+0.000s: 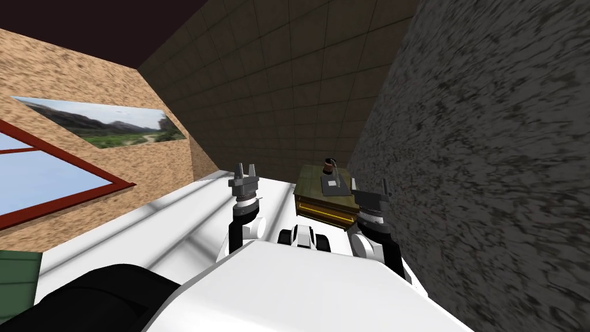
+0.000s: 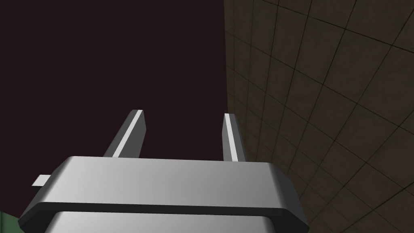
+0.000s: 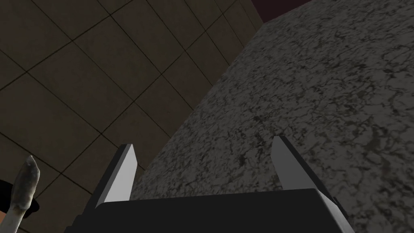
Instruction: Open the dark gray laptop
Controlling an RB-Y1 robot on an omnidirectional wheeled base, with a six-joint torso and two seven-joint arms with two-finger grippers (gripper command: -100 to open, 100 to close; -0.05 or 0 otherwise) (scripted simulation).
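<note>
The dark grey laptop (image 1: 333, 185) lies flat on a small wooden drawer cabinet (image 1: 322, 206) ahead of me, in the corner where two walls meet. My right gripper (image 1: 369, 185) is raised just right of the cabinet's near corner, close beside the laptop but apart from it. Its fingers (image 3: 121, 170) stand open with nothing between them. My left gripper (image 1: 245, 170) is held up well left of the cabinet, over white floor. It is open too, its fingers (image 2: 131, 135) wide apart and empty.
A small dark cup (image 1: 329, 165) stands at the cabinet's back edge behind the laptop. A speckled grey wall (image 1: 490, 161) runs close along my right side, and a dark tiled wall (image 1: 276, 98) backs the cabinet. White floor (image 1: 173, 225) spreads left.
</note>
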